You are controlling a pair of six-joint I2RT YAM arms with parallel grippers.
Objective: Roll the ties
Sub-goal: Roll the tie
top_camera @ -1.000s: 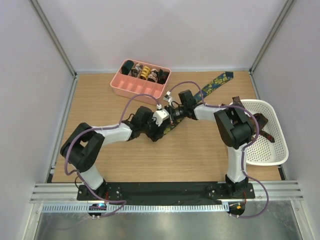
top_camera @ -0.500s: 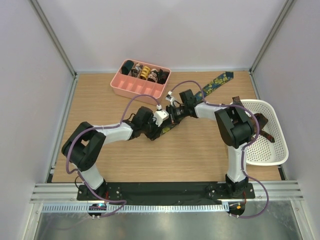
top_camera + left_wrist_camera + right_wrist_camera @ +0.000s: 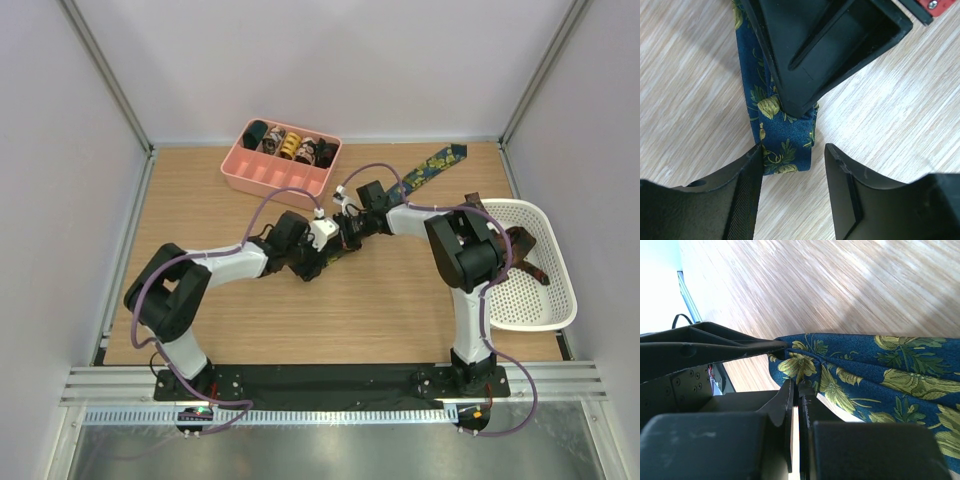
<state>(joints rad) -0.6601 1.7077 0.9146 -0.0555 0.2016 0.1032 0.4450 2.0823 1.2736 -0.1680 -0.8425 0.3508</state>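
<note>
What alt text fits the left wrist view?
A navy tie with yellow-green print lies on the wooden table, its end sitting inside the open left gripper. The black right gripper, shut, grips the tie just beyond that end.

We stretch both arms forward and bend them inward, so that our wrists almost meet. Our left gripper (image 3: pixel 794 156) points down with its jaws standing apart; the tip of our right gripper (image 3: pixel 796 386) sits just ahead of that gap, its fingers pressed flat together, pinching the tie (image 3: pixel 855 375) at their tips.
</note>
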